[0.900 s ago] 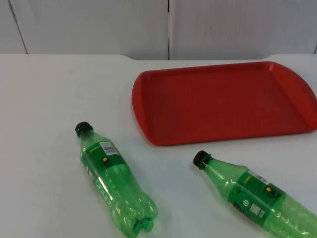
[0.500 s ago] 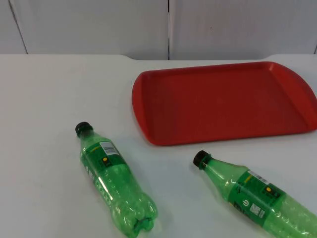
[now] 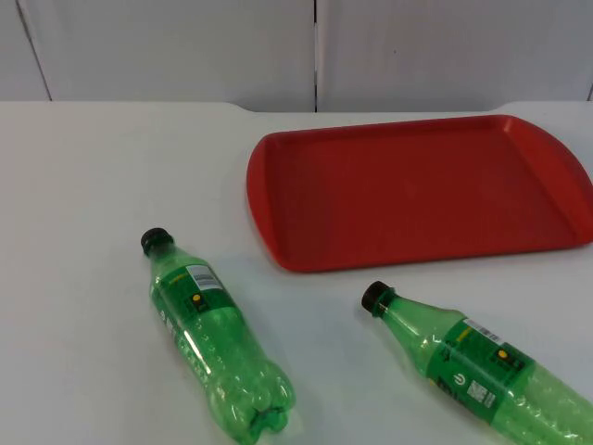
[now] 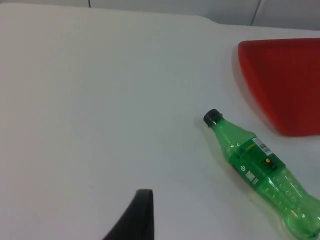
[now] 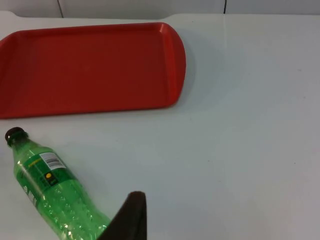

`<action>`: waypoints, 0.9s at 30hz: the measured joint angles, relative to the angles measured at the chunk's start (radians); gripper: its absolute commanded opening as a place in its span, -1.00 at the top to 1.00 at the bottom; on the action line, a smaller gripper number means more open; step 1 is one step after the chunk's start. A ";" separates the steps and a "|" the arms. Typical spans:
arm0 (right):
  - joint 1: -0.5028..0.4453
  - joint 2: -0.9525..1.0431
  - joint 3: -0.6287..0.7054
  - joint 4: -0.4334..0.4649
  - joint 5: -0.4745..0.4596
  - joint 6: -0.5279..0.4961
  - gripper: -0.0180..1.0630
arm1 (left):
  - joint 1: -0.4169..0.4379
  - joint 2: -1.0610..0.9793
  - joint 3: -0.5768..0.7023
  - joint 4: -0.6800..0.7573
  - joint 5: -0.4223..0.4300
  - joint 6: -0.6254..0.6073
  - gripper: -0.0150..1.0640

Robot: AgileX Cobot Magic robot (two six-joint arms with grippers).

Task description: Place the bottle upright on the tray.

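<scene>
Across the upper right of the top view lies the red tray (image 3: 422, 190), flat and bare on the white table (image 3: 93, 176), its long side running left to right. Below it, in the lower half of that frame, two green bottles lie on their sides. The left bottle (image 3: 215, 343) lies at lower left, its black cap (image 3: 156, 242) toward the upper left and its base toward the lower edge, so its long axis runs diagonally. The right bottle (image 3: 477, 371) lies at lower right, its cap near the tray's front rim but apart from it, its body running off toward the lower right corner. In the left wrist view the left bottle (image 4: 260, 167) lies well ahead of the left gripper's fingertip (image 4: 137, 215); in the right wrist view the right bottle (image 5: 52, 192) lies close beside the right gripper's fingertip (image 5: 131, 215). My judgement: each arm is nearer its own bottle, and the right one has the shorter reach. Neither gripper holds anything; how far either is open I cannot tell.
</scene>
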 measured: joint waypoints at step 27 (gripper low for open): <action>0.000 0.000 0.000 0.000 0.000 0.000 -0.98 | 0.000 0.419 -0.017 -0.067 -0.153 0.000 -0.97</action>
